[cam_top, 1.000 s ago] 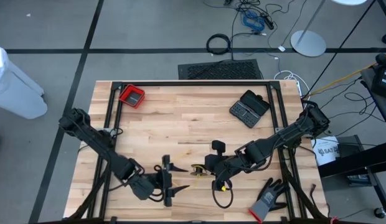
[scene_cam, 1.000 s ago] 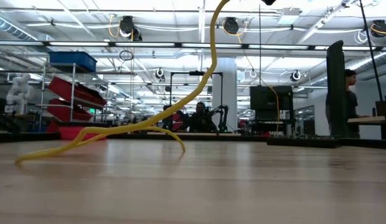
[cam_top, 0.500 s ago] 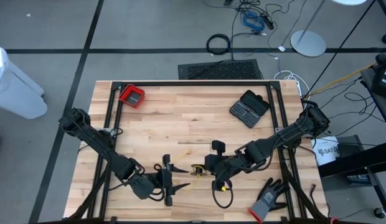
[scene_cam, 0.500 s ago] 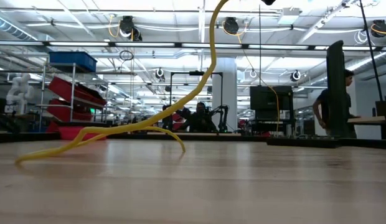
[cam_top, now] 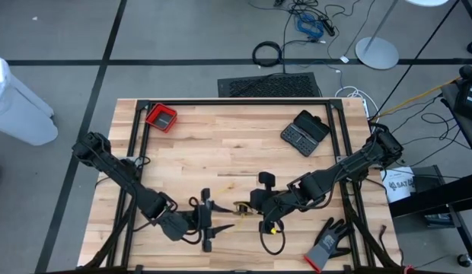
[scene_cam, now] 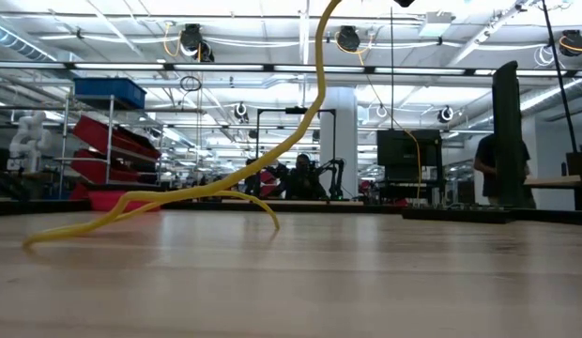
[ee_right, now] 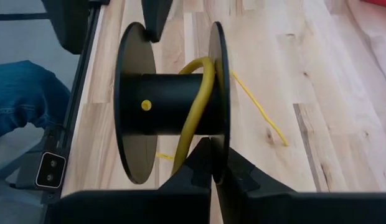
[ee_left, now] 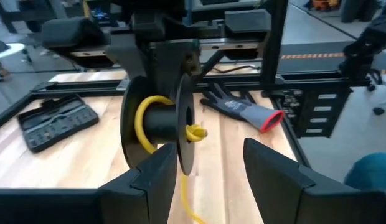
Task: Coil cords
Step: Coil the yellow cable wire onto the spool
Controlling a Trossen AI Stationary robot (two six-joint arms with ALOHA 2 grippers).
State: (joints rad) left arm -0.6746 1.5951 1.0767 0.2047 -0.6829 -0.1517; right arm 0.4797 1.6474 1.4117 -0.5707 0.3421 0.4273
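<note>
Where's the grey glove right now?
In the high view the grey glove lies at the table's near right corner, just right of the right gripper, apart from it.

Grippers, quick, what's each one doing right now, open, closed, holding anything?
Left gripper: jaws open just short of the black spool, not clamped on it.
Right gripper: jaws closed on the black spool's flange, yellow cord wound round it.
</note>
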